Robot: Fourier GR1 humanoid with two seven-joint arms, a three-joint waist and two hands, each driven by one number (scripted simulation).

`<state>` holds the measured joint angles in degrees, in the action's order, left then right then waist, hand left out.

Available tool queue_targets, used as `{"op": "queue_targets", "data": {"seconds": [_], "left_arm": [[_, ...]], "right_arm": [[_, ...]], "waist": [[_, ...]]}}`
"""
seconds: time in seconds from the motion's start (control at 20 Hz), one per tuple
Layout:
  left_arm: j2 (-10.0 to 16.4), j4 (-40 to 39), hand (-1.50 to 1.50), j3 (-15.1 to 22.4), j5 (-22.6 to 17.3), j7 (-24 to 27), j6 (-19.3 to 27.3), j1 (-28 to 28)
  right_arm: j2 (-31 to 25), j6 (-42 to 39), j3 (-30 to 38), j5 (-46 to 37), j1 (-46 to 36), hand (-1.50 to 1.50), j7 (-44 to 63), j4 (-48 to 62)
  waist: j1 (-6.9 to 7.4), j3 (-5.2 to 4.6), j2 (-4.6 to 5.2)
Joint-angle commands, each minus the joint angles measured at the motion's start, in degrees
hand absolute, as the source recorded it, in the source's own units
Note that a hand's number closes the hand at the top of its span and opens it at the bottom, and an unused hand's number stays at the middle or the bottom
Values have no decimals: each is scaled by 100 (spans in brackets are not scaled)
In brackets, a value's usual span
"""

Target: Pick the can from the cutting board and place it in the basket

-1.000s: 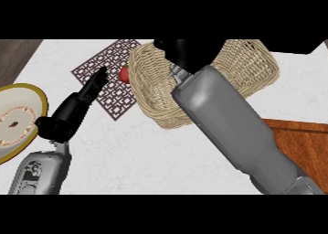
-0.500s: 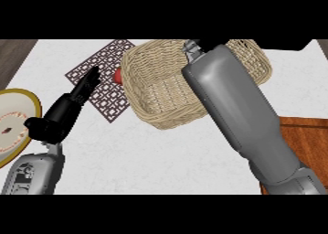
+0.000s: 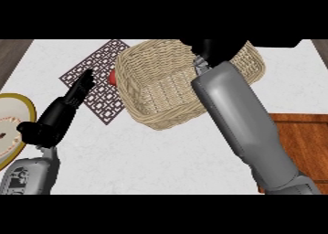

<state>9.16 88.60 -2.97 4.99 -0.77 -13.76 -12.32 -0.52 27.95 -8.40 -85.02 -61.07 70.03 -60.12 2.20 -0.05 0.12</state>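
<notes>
The wicker basket sits at the middle back of the counter. My right forearm crosses over it from the lower right, and my right hand is above the basket's far part, partly cut off by the view's top edge. No can shows anywhere. The wooden cutting board at the right edge has nothing on its visible part. My left hand rests open to the left of the basket, fingers straight and pointing up over the patterned mat.
A yellow-rimmed plate lies at the left edge, beside my left wrist. A small red object sits on the mat against the basket's left wall. White counter shows in front of the basket.
My right hand and forearm have swung right over the basket's far part. The left hand has barely moved.
</notes>
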Motion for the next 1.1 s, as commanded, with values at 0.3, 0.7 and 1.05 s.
{"op": "queue_targets", "data": {"seconds": [0.3,0.7,1.05], "left_arm": [[-186,381,0,110,99,-338,228,87],[45,139,0,-101,4,23,32,131],[103,159,0,-187,-99,-157,-41,55]], "right_arm": [[50,699,0,-748,562,150,1191,76],[50,1314,264,-1169,1030,-150,1015,-323],[51,1748,594,-844,836,-150,244,-235]], "waist": [[-105,5,-18],[-136,3,-15],[-160,5,-5]]}}
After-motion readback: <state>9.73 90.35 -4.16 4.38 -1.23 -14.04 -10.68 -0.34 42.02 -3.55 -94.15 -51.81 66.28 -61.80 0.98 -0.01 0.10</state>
